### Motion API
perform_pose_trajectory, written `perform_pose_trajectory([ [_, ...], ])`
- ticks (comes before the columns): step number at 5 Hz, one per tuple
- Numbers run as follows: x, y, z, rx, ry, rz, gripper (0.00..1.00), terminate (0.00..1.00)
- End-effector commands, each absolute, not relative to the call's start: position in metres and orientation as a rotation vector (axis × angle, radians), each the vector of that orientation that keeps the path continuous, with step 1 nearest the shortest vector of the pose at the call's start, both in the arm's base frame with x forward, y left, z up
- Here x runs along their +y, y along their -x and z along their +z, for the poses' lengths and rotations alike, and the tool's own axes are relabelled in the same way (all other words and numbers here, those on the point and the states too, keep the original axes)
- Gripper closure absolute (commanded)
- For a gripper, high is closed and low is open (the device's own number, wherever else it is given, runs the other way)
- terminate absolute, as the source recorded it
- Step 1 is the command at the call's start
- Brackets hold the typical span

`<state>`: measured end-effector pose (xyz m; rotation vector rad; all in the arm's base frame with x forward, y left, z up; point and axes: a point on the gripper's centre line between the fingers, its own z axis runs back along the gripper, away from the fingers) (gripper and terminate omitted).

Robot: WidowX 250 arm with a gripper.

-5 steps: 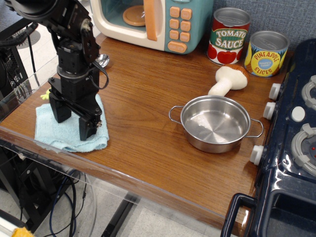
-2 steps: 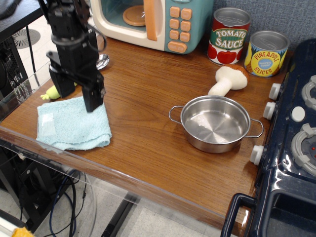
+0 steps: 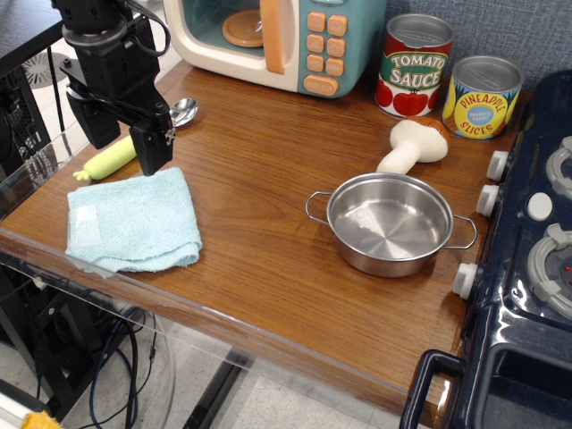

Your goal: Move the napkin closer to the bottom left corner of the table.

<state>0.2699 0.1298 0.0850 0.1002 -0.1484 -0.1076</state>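
The napkin (image 3: 132, 222) is a folded light blue terry cloth lying flat at the near left corner of the brown wooden table (image 3: 259, 223). My black gripper (image 3: 125, 141) hangs above the table just behind the napkin's far edge, clear of it. Its fingers (image 3: 152, 147) stand apart and hold nothing.
A yellow-green toy vegetable (image 3: 112, 157) and a metal spoon (image 3: 181, 110) lie behind the napkin. A steel pot (image 3: 390, 223), a toy mushroom (image 3: 413, 145), two cans (image 3: 414, 64) and a toy microwave (image 3: 277, 40) stand further right and back. A dark blue toy stove (image 3: 527, 268) fills the right side.
My gripper has let go of the napkin and risen up and back, away from it. The napkin stays at the near left corner.
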Motion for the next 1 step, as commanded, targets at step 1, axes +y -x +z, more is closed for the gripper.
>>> perform_pose_trajectory([
  [1,0.1299,-0.2673,0.1051,-0.197,-0.129,-0.106,0.00,1.00],
])
